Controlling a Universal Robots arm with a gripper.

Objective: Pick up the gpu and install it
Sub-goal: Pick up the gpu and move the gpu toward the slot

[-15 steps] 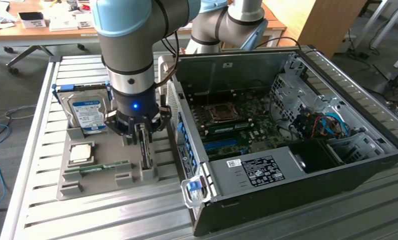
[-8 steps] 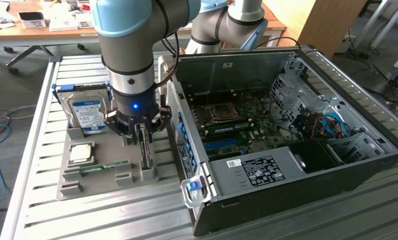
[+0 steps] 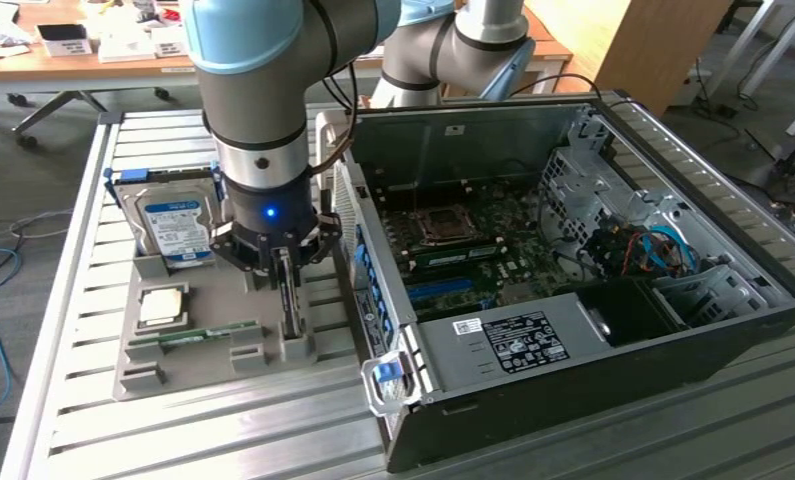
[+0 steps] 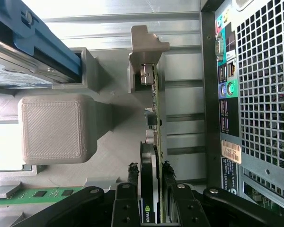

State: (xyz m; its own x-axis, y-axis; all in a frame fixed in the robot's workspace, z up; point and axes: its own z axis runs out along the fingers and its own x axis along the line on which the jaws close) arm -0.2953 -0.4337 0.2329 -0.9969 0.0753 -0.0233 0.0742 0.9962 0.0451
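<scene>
Wrist view: sticker (image 4: 231, 152) on PC case (image 4: 260, 71) & tiny logo on gpu (image 4: 149, 198) unreadable. Arm (image 3: 257, 90) vertical over tray (image 3: 224, 305); claw (image 4: 150, 169) apart, straddling upright gpu.

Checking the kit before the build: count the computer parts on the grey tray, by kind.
Hard drive: 1
Processor: 1
Memory stick: 1
Graphics card: 1
Total: 4
</scene>
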